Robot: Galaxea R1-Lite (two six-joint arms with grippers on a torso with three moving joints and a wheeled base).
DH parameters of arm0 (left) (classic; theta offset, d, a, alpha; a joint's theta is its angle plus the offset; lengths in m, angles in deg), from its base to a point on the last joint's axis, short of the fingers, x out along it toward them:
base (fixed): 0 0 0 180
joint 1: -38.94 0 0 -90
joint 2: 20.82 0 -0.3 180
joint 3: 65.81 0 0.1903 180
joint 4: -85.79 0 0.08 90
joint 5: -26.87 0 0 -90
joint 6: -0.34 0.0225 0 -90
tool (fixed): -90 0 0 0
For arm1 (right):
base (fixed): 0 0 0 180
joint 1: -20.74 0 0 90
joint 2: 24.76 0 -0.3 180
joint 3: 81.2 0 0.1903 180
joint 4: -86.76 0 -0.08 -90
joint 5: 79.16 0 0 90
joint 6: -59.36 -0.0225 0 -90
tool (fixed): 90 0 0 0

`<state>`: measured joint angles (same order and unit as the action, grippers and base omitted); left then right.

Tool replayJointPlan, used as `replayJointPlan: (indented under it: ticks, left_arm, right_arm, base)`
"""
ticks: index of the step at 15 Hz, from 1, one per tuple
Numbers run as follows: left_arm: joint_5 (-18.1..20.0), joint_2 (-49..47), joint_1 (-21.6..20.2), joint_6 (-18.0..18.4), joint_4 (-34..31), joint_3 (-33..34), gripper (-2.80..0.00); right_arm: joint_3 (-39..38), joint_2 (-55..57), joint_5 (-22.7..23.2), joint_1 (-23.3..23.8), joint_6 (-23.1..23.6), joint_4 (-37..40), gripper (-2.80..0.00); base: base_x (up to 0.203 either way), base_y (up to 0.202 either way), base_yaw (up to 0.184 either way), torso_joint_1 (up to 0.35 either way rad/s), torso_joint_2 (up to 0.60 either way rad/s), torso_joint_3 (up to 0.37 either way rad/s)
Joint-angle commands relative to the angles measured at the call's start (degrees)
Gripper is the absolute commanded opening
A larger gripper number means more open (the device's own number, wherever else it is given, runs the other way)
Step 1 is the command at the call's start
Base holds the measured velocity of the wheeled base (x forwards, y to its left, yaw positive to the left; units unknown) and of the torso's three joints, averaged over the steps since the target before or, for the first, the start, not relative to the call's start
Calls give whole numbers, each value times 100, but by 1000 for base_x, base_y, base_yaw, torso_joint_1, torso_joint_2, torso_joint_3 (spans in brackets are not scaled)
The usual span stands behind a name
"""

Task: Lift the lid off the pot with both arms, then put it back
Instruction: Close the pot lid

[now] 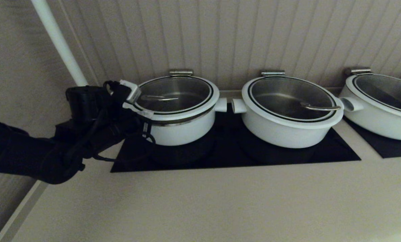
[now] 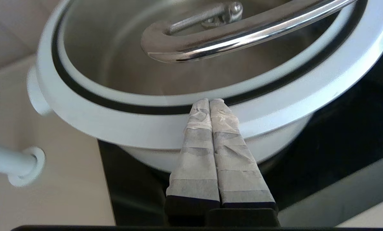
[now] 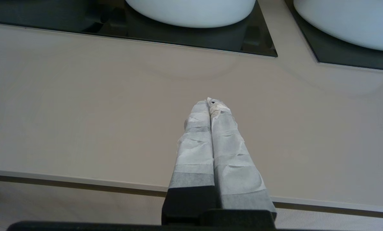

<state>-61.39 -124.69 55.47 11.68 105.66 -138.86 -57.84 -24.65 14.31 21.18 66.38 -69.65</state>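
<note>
The pot [image 1: 180, 129] is the leftmost one, white and steep-sided, with a stub handle [image 1: 221, 104] and a steel hinge bracket [image 1: 181, 72]. The glass lid [image 1: 175, 95] lies on it, and a steel band shows under its white rim. My left gripper [image 1: 138, 101] is at the lid's left edge. In the left wrist view it [image 2: 209, 101] is shut, its taped tips lying over the lid's white rim [image 2: 114, 122] by the black ring, short of the wire loop handle [image 2: 242, 38]. My right gripper [image 3: 210, 102] is shut and empty above the counter, out of the head view.
Two wider flaring white pots [image 1: 287, 114] [image 1: 382, 107] with like lids stand to the right on black cooktop panels [image 1: 234, 151]. A white pipe [image 1: 59, 40] rises at the back left. A panelled wall is close behind. The beige counter [image 1: 203, 208] stretches in front.
</note>
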Motion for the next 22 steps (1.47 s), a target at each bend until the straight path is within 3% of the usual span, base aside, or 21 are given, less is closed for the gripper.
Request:
replayJointPlan:
  ticks: [1,22]
  left_arm:
    - [2,-11,-1,-1,27,73,-280]
    - [-15,589,-18,25,18,620,-280]
  right_arm:
    - [0,-2,4,0,5,4,-280]
    - [0,1,4,0,9,-4,-280]
  base:
    - [0,0,0,0,0,0]
    - [0,0,0,0,0,0]
